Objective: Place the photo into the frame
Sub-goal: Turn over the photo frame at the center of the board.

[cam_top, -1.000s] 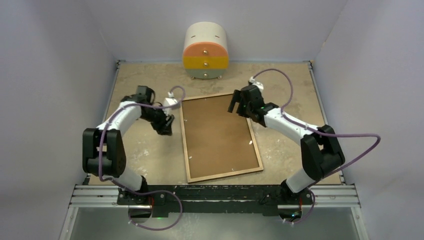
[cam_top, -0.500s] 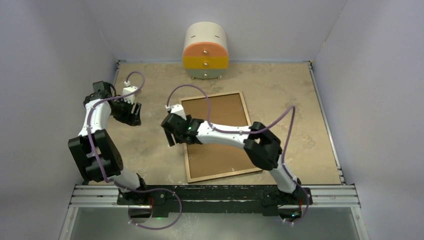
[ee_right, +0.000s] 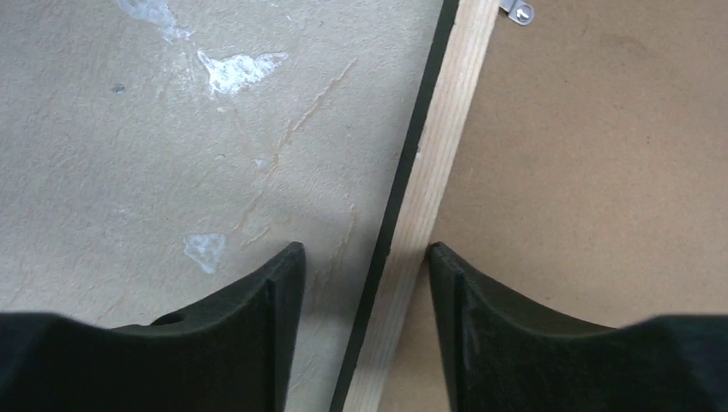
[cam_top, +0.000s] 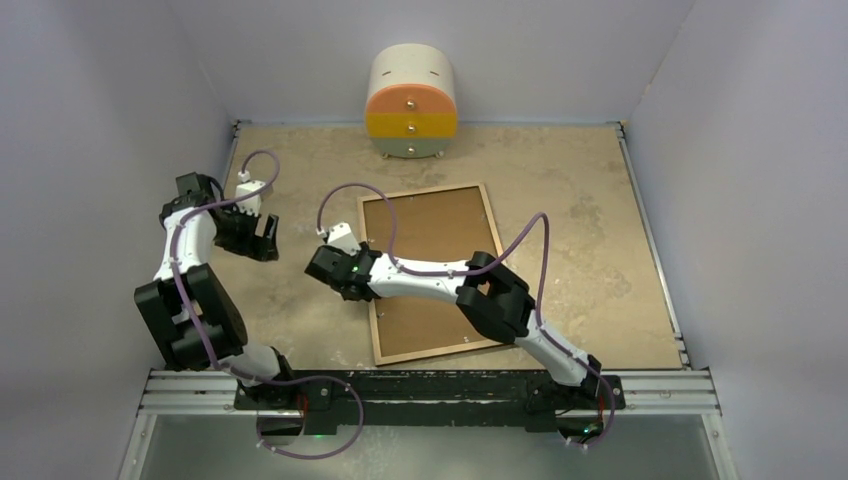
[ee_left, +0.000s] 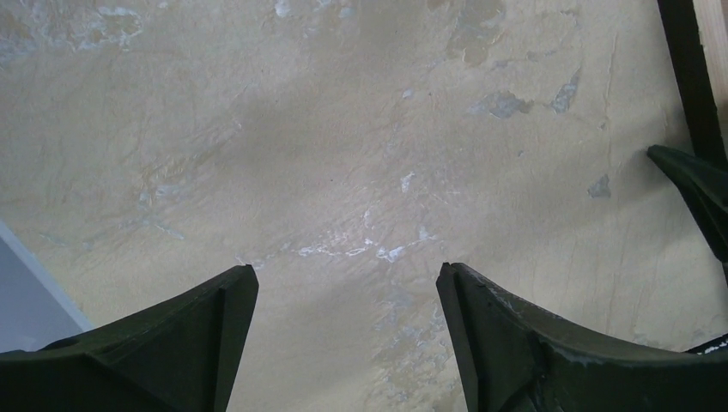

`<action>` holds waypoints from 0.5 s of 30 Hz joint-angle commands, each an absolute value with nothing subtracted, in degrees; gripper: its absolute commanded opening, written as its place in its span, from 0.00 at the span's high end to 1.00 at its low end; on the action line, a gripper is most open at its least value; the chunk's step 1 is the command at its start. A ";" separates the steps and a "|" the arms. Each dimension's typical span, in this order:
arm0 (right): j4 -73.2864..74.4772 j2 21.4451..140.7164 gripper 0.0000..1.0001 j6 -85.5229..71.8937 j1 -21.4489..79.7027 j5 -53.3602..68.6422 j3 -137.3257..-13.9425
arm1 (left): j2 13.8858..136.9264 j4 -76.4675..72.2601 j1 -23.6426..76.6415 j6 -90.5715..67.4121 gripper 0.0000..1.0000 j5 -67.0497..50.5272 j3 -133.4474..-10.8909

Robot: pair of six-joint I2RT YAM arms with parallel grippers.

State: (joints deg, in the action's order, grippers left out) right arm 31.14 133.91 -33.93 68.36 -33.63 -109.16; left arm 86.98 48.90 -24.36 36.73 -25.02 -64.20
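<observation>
The frame (cam_top: 425, 191) lies back-up in the middle of the table, with its light wood rim showing and the brown backing board (cam_top: 432, 245) inside it. The photo is not in view. My right gripper (cam_top: 320, 270) reaches across to the frame's left edge. In the right wrist view it (ee_right: 367, 257) is open, with one jaw on each side of the wood rail (ee_right: 438, 154) and the board (ee_right: 601, 172) to the right. My left gripper (cam_top: 262, 238) is open and empty over bare table at the left (ee_left: 348, 279).
A small rounded drawer unit (cam_top: 412, 105) with orange and yellow drawers stands at the back centre. A metal clip (ee_right: 518, 10) sits on the board near the rail. Walls close in the table on the left, back and right.
My right arm has swung from the frame's far right corner across to its left edge. My left arm has pulled back from that edge toward the left wall.
</observation>
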 commanded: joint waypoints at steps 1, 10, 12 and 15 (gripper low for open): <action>33.90 134.99 0.52 -33.91 68.72 -37.33 -111.89 | 83.42 49.36 -24.52 38.40 0.17 -27.51 -63.68; 35.70 134.75 1.00 -36.42 68.75 -36.76 -118.48 | 82.73 51.15 -24.52 39.53 0.17 -30.05 -60.65; 34.95 131.65 1.00 -38.28 68.73 -34.00 -118.52 | 82.55 51.89 -24.52 39.89 0.17 -30.50 -60.67; 31.53 125.25 1.00 -42.79 68.75 -28.34 -116.40 | 82.44 53.86 -24.52 39.97 0.17 -31.30 -62.44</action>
State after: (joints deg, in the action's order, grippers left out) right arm 35.66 136.18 -37.08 68.49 -33.85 -115.22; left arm 84.20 51.40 -24.36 38.63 -28.27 -60.86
